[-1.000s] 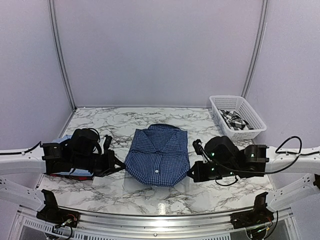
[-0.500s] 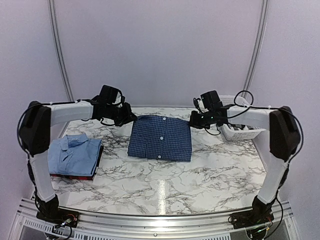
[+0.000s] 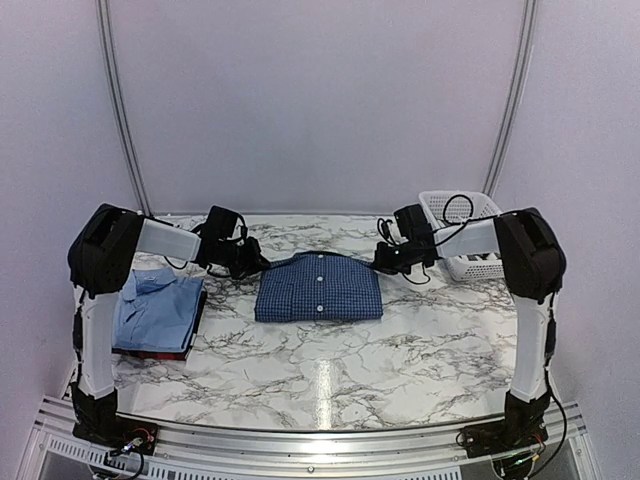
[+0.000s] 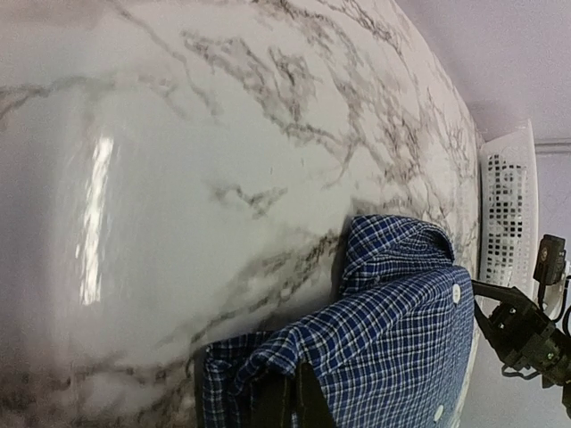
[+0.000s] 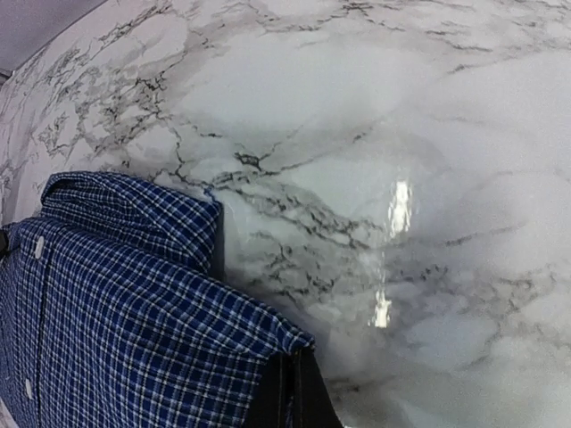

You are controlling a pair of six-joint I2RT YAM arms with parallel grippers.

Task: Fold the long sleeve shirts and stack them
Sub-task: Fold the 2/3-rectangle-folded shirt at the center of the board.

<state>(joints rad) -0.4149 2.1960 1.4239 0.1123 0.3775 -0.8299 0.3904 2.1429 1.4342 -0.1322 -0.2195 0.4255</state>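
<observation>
Shows navy check shirt (image 3: 318, 290) at centre of table (image 3: 420, 350), now shorter and squarer than a second ago. Has left gripper (image 3: 262, 262) and right gripper (image 3: 378, 262) clamped on its far corners, 10 and 2 o'clock. Looks folded; likely ready for stacking on light blue shirt (image 3: 160, 305) at 9 o'clock.

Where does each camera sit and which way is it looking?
Top external: high behind the arm bases, looking down at the navy checked shirt on the marble table; both arms show, left gripper and right gripper pinching its far corners.
Left wrist: on the left arm, facing across the shirt toward the basket; its shut fingers show.
Right wrist: on the right arm, facing across the shirt and bare marble; its shut fingers show.
All three share the shirt.
</observation>
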